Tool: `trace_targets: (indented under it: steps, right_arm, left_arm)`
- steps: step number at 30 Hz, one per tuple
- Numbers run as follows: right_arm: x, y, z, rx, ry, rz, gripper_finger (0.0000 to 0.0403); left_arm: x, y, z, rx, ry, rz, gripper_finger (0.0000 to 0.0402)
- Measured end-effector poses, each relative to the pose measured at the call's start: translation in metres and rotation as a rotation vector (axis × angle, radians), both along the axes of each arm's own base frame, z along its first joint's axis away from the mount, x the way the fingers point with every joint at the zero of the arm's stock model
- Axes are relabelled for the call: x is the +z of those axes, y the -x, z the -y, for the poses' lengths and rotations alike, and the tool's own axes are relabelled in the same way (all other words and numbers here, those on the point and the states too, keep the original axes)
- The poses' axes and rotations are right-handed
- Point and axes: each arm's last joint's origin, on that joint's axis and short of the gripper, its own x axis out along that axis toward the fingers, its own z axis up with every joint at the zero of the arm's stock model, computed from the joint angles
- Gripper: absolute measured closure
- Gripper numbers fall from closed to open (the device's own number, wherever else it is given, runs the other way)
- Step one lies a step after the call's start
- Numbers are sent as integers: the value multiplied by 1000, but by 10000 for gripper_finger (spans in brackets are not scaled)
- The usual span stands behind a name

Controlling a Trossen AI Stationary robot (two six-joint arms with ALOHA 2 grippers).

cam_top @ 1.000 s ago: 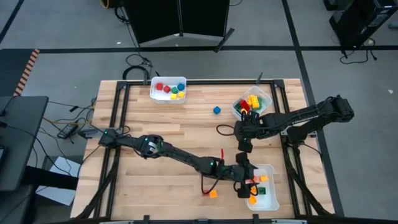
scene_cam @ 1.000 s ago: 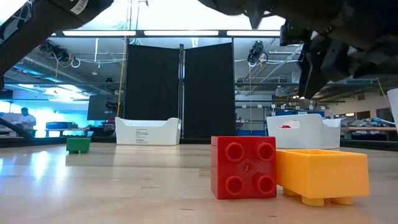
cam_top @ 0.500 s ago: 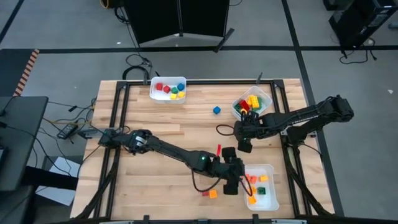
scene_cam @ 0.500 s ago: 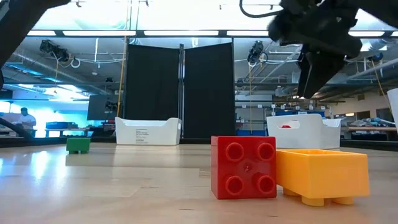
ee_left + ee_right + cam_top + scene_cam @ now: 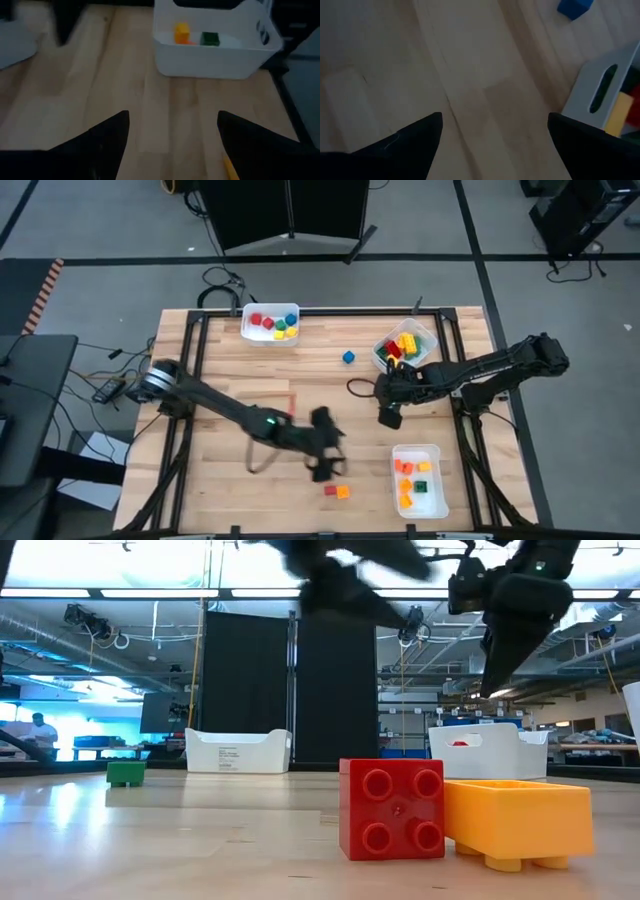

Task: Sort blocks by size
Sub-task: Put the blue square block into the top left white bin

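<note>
A red block [image 5: 392, 810] and an orange block [image 5: 518, 820] lie side by side on the wooden table near its front edge, also seen as the red block [image 5: 330, 491] and the orange block [image 5: 343, 492]. My left gripper [image 5: 325, 468] hovers open just on their far side, above the table, facing the near right bin [image 5: 215, 47]. A blue block [image 5: 348, 357] lies alone toward the far edge. My right gripper [image 5: 388, 417] hangs open over bare wood, near the far right bin [image 5: 405, 347]. A green block [image 5: 125, 773] rests far back.
Three white bins hold blocks: one at the far left [image 5: 270, 323], one at the far right with yellow, red and green blocks, one at the near right [image 5: 420, 480] with orange and green ones. Bare wood spreads across the table's middle and left.
My left gripper has swung from above the near right bin toward the table's left and risen a little, staying open. It now hangs beside the red and orange blocks. The blocks have not moved.
</note>
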Motion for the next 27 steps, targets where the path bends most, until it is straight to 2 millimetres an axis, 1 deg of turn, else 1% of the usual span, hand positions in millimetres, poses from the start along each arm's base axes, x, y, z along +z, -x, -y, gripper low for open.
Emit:
trace_targets:
  steps: [6,8,11,15,17,21,25,27]
  right_arm:
    - [2,-7,-2,-113,-75,102,29]
    - [4,-11,-2,-126,-90,149,27]
    - [7,-16,-3,-119,-101,205,22]
    - [9,-20,-4,-138,-106,253,14]
    - [14,-21,-4,-170,-76,277,9]
    - [31,-27,-2,-247,2,367,4]
    - [52,-33,7,-322,32,451,3]
    - [59,-35,13,-344,31,473,3]
  left_arm:
    - [3,76,-30,66,31,22,89]
    - [6,97,-38,83,45,40,89]
    - [5,126,-49,90,52,45,89]
    - [3,160,-62,90,63,71,89]
    - [-1,176,-68,90,65,79,89]
    - [-9,206,-79,90,63,76,89]
    - [-16,230,-87,89,71,95,89]
    - [-18,239,-91,88,76,110,89]
